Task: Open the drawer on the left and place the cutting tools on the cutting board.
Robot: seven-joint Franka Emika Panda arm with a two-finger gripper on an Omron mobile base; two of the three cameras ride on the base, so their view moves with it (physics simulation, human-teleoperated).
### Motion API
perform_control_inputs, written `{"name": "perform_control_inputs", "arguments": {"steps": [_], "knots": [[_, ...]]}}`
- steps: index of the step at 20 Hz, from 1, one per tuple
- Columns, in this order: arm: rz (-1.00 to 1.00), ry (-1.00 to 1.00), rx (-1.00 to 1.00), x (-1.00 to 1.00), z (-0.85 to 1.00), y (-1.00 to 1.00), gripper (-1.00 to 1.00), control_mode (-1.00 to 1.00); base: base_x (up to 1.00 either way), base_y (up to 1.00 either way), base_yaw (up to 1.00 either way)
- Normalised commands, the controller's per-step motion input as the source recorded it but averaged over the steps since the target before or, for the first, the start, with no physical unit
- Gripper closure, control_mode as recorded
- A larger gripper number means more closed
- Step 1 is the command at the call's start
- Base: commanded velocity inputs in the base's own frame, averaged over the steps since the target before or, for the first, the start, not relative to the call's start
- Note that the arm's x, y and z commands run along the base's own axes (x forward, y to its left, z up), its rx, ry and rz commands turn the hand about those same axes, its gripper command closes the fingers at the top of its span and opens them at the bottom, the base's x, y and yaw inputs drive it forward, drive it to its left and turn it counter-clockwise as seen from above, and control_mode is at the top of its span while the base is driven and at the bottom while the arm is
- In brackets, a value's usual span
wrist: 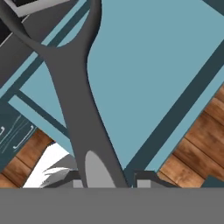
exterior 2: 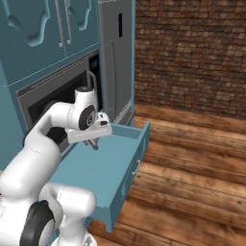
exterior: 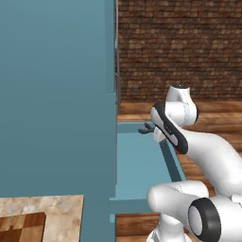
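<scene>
Drawer (exterior 2: 115,166): teal-blue, wide and shallow, pulled fully open over the wood floor, short silver bar handle on its framed front; interior floor bare where visible. Slim grey tool (wrist: 76,100) with forked head: lifted above the open drawer, handle end pinched between the gripper's fingertips, fork pointing away from the hand; seen from the left base as a small dark shape (exterior: 146,128) over the drawer's far end. Cutting board (exterior: 21,228): brown checkered wood, flat on the marbled countertop.

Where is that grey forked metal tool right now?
The grey forked tool is clamped in the gripper, held above the open drawer, beside the oven front.
</scene>
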Motion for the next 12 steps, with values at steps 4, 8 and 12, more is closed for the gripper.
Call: {"name": "perform_control_inputs", "arguments": {"steps": [4, 8, 12], "knots": [[0.0, -0.01, 0.0, -0.31, 0.18, 0.0, 1.0, -1.0, 0.0, 0.0, 0.0], [0.0, 0.0, 0.0, 0.0, 0.0, 0.0, 1.0, -1.0, 0.0, 0.0, 0.0], [-0.01, 0.0, 0.0, -0.1, 0.0, -0.01, 1.0, -1.0, 0.0, 0.0, 0.0]]}}
